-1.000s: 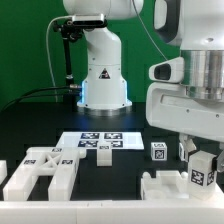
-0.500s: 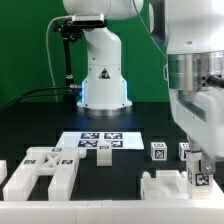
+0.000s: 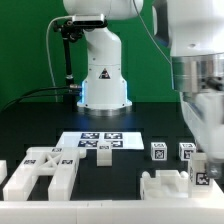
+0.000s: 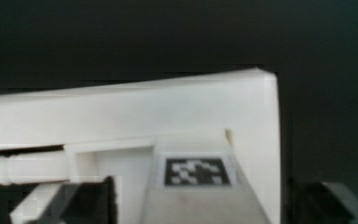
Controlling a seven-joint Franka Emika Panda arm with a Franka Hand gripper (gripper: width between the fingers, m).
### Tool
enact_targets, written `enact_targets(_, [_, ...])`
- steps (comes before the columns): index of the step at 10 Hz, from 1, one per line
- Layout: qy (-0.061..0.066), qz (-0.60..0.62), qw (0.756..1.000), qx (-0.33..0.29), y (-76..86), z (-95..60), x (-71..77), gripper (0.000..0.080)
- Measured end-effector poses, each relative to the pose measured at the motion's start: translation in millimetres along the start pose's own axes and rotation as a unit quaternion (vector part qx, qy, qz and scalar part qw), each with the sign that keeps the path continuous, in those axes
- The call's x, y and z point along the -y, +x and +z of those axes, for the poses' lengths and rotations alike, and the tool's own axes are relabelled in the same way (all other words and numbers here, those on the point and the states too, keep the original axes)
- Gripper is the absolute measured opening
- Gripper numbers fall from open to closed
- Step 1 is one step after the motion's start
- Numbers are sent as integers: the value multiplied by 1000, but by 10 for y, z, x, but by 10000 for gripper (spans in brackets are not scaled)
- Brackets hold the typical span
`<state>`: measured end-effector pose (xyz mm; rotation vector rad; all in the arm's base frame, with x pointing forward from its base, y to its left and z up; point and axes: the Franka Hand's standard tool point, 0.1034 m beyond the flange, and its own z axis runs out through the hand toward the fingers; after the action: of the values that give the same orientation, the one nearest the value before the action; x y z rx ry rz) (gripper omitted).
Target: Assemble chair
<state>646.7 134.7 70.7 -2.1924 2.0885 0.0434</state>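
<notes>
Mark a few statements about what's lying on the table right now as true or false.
1. The marker board lies nearer the camera than the robot base. True.
2. The slotted panel lies at the exterior view's right. False: it lies at the left.
3. A small tagged block stands just off the marker board's right end in the exterior view. True.
4. The table is white. False: it is black.

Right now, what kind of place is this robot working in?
Probably a robotics lab test bench, not a home or a factory. A white robot arm stands on a black table, a green backdrop hangs behind, and the marker board lies near a slotted white chair panel.
</notes>
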Motion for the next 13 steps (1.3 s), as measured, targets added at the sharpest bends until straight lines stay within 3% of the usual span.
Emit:
enact_targets(1, [0,-115,993,1,-24,3,-4,609])
enact_targets(2, [0,-188,982,2,-34,3,-8,637])
enact_targets(3, [5,-222,975,-1,-26,7,-10,637])
enact_targets(6, [4,-348,938,-2,6,12,-6,649])
enact_targets(8, [1,-497,868,-15,98,-15,49,649])
enact_targets(9, [1,-498,867,-14,94,-9,42,649])
enact_targets(10, [1,-488,873,-14,94,-9,41,618])
enact_targets(11, [1,-489,872,-14,97,-8,41,478])
enact_targets(12, [2,-475,880,-14,105,-9,42,478])
enact_targets(13, [-2,-434,901,-15,144,2,23,303])
